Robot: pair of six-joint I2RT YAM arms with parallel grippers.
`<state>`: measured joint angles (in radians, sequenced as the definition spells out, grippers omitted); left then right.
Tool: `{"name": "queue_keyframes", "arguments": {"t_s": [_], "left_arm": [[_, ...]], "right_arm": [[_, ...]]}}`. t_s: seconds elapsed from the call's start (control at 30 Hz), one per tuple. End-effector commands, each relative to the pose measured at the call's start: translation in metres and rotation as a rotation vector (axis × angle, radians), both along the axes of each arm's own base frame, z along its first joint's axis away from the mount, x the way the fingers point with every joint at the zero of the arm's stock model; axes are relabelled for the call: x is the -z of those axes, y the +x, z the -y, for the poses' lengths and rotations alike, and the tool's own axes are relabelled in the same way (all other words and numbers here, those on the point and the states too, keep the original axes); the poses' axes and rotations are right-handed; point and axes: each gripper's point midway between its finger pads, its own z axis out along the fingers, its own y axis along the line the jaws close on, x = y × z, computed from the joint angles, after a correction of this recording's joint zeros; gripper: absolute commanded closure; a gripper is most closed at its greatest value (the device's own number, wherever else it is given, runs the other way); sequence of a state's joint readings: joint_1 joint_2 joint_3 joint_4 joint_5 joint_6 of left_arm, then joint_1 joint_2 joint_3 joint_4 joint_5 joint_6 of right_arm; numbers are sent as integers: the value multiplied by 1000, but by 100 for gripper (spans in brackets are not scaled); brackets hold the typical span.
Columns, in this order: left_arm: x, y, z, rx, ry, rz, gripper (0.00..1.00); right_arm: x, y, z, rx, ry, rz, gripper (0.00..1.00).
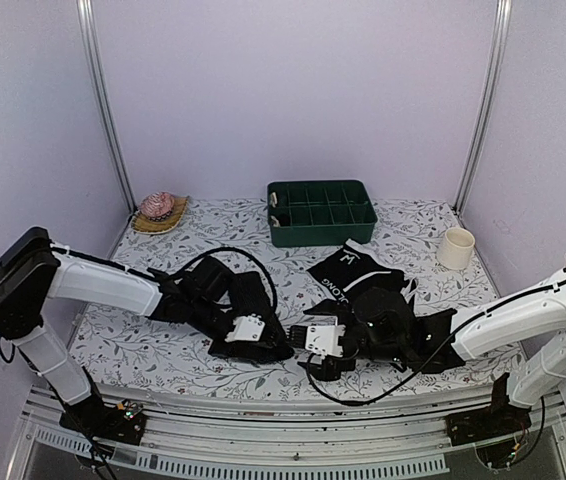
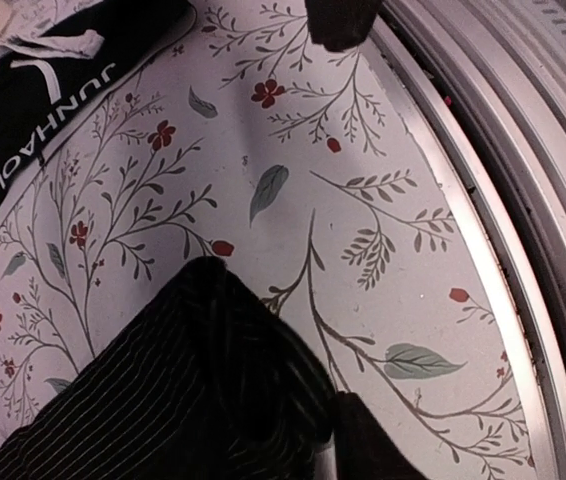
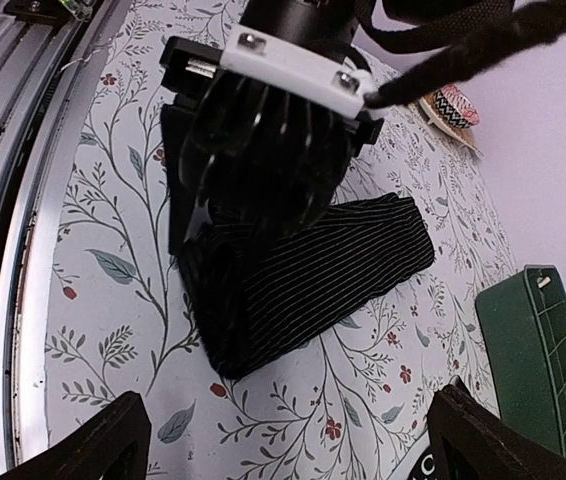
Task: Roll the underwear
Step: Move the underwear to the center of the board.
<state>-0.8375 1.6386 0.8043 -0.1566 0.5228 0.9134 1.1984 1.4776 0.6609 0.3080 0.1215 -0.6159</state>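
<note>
A black underwear with fine pinstripes (image 1: 248,300) lies folded on the floral cloth at the near centre, also in the right wrist view (image 3: 333,260). My left gripper (image 1: 268,345) sits on its near end, opening on the bunched fabric (image 2: 163,380); one finger (image 2: 373,445) shows beside the bundle, the other is hidden under it. A second black underwear with white stripes and white waistband lettering (image 1: 355,268) lies further back on the right, also in the left wrist view (image 2: 23,100). My right gripper (image 1: 301,348) is open and empty (image 3: 293,420), facing the left gripper just right of the pinstriped piece.
A green compartment tray (image 1: 321,212) stands at the back centre. A cream cup (image 1: 456,248) is at the back right. A pink object on a woven mat (image 1: 158,208) is at the back left. The table's metal front rail (image 2: 523,200) runs close beside both grippers.
</note>
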Motion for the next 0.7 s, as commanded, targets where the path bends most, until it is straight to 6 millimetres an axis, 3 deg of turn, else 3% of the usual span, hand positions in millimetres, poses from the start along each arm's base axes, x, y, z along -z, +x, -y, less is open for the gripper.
{"name": "queue_keyframes", "arguments": {"t_s": [0.0,0.03,0.1,0.2,0.33,0.43,0.53,0.67], "left_arm": [[5,-6,7,-15,12,-38,23],[5,-8,6,-12,10,-36,4],[-2,-7,3,-24,-2,-17,2],[-22,12,-3,-100,-50,32,2],[-70,70,-13,-326,-167,62,2],[-86,120,-27,-505,-168,106,2],[-82,158,-40,-630,-123,158,1],[-56,191,-50,-715,-19,201,1]], "right_arm": [[-25,-1,-7,-7,55,17,1],[-29,-2,-4,-5,67,15,1],[-38,-4,2,6,99,9,1],[-53,-3,11,38,155,14,1],[-67,-4,16,51,215,11,1],[-70,-2,18,67,227,19,1],[-69,2,19,91,225,25,1],[-70,2,20,98,230,19,1]]}}
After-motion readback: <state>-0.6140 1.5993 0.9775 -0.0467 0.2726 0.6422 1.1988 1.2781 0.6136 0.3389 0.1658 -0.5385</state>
